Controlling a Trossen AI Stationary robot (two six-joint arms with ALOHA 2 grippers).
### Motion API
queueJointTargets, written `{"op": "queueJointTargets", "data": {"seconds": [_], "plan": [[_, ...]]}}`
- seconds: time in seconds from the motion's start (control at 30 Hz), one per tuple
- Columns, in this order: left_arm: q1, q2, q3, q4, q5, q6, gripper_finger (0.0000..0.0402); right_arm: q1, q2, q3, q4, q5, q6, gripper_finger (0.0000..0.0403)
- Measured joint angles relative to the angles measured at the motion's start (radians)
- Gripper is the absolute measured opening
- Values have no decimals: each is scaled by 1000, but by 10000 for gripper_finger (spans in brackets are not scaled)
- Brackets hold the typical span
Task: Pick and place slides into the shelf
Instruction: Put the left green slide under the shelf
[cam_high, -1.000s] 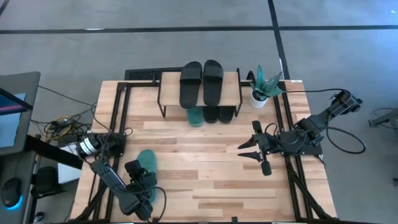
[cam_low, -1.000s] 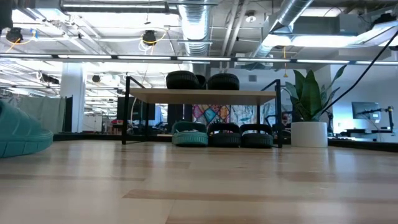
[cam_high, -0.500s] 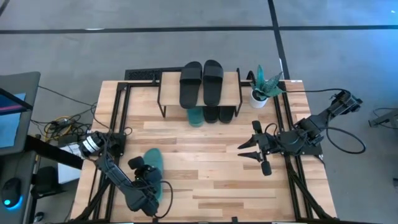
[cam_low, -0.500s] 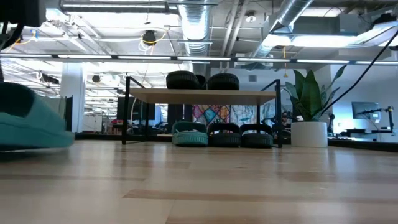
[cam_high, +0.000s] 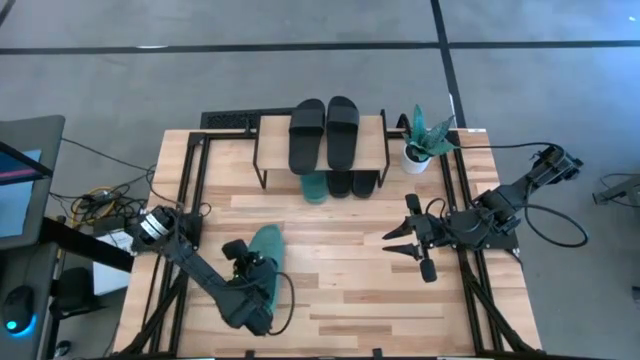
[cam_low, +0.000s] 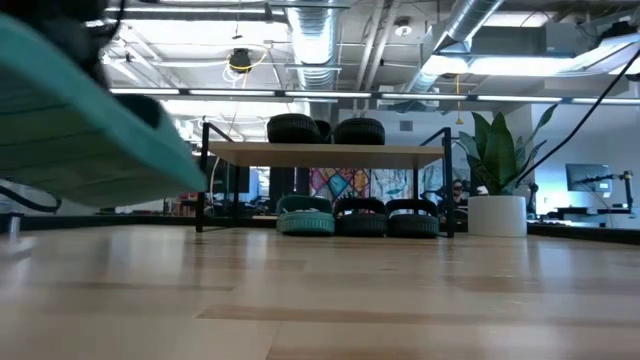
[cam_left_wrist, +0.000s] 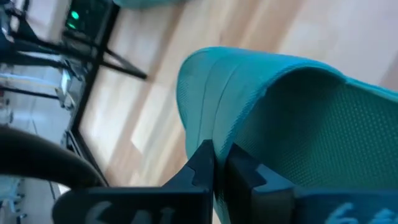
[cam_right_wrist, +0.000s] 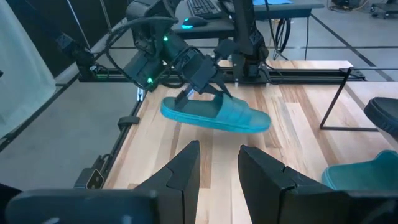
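Carrying a dark green slide clear of the tabletop, the left gripper is clamped on the sandal's wide strap; in the left wrist view the two dark fingertips pinch the strap's edge with almost no gap. The right wrist view shows the slide hanging nearly level above the wood with no visible droop, which suggests a light, fairly stiff moulded rubber piece. The strap, arched and finely textured, looks like the sensible place to take hold, since the flat sole offers no raised edge; a pinch on one strap edge may let the sandal swing, so a slow carry seems prudent. In the low view the lifted slide fills the left of the picture, blurred.

Farther right stands the shelf, a light wood plank on thin black legs. Two matte black slides lie side by side on its top; beneath it, heels outward, sit the other green slide and a second black pair, rounded and ribbed in the low view. A free spot for the carried slide appears to remain just left of its green mate.

At the shelf's right is a potted plant in a white pot. The right gripper waits over the table's right side, fingers spread and empty.
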Motion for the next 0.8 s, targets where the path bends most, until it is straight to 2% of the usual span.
{"op": "queueJointTargets", "data": {"seconds": [0.2,0.4,0.57,0.8], "plan": [[112,0,4,13,-103,105,1,0,0,0,0,-1,0,98],[247,0,4,62,-200,277,1,4,0,0,0,-2,1,98],[357,0,-16,153,-209,444,0,22,0,0,0,-2,2,98],[473,1,-60,245,-197,589,0,43,0,0,1,-1,28,98]]}}
